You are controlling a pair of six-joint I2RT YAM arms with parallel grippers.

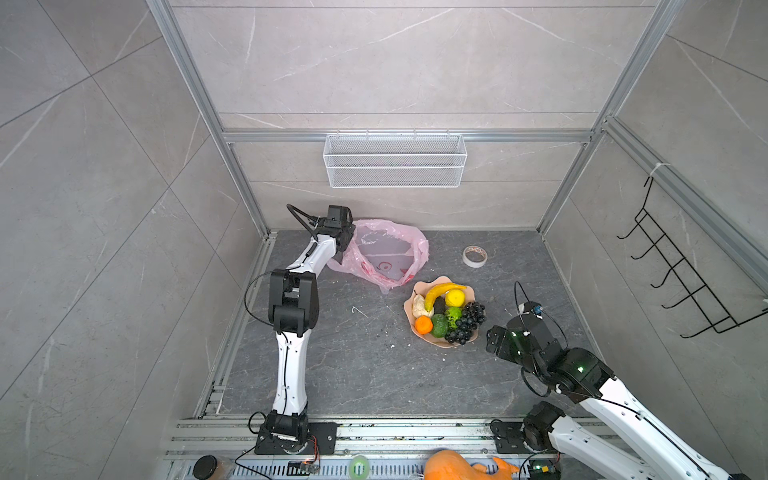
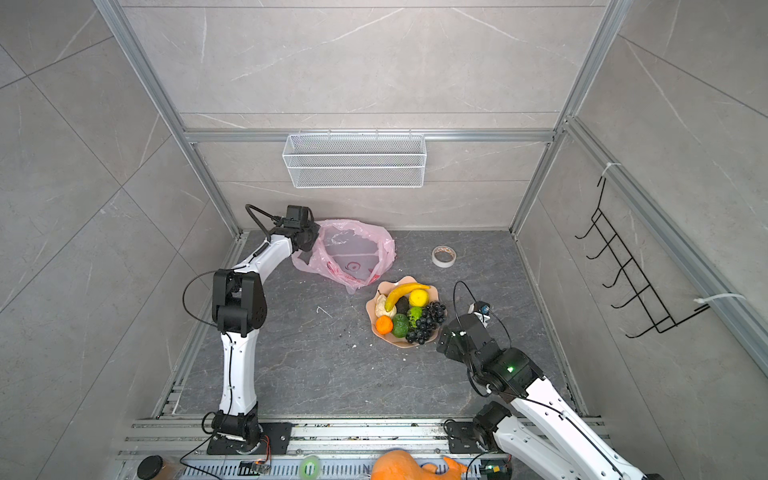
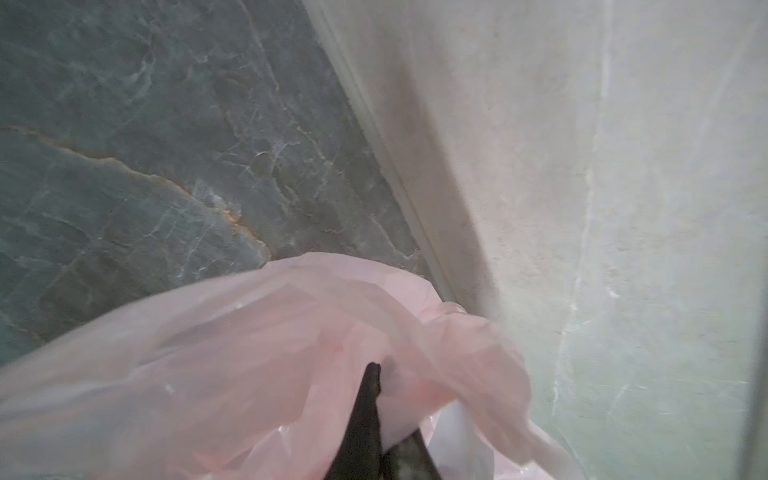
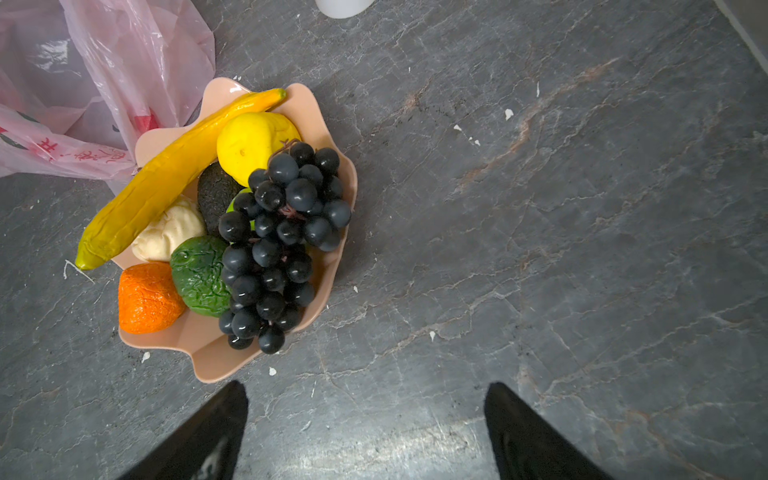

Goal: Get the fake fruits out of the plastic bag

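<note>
Evidently the fake fruits (image 1: 449,313) are all out: the banana (image 4: 166,183), lemon (image 4: 249,141), black grape bunch (image 4: 278,241), orange (image 4: 147,297), green avocado (image 4: 199,274), dark avocado (image 4: 214,195) and cream-white piece (image 4: 170,237) lie heaped on a peach scalloped plate (image 4: 216,365) near the middle of the dark stone surface (image 1: 353,365). Just beside the plate, towards the back wall, the pink plastic bag (image 1: 386,253) is propped open. Both top views show through its translucent film, and no fruit shape appears inside, so the emptying looks finished. What seems left is only letting go of the bag.

The left end effector (image 3: 374,370) is pressed together on a fold of the bag's rim, holding that side up. The right end effector (image 4: 365,390) is spread wide and holds nothing, poised over bare surface just beside the plate.

Red printing marks the bag: a ring-shaped mark (image 1: 385,266) and a row of red characters (image 4: 79,156), which I cannot read with confidence. No brand names show.

A roll of tape (image 1: 475,256) lies well apart, near the back right corner.
</note>
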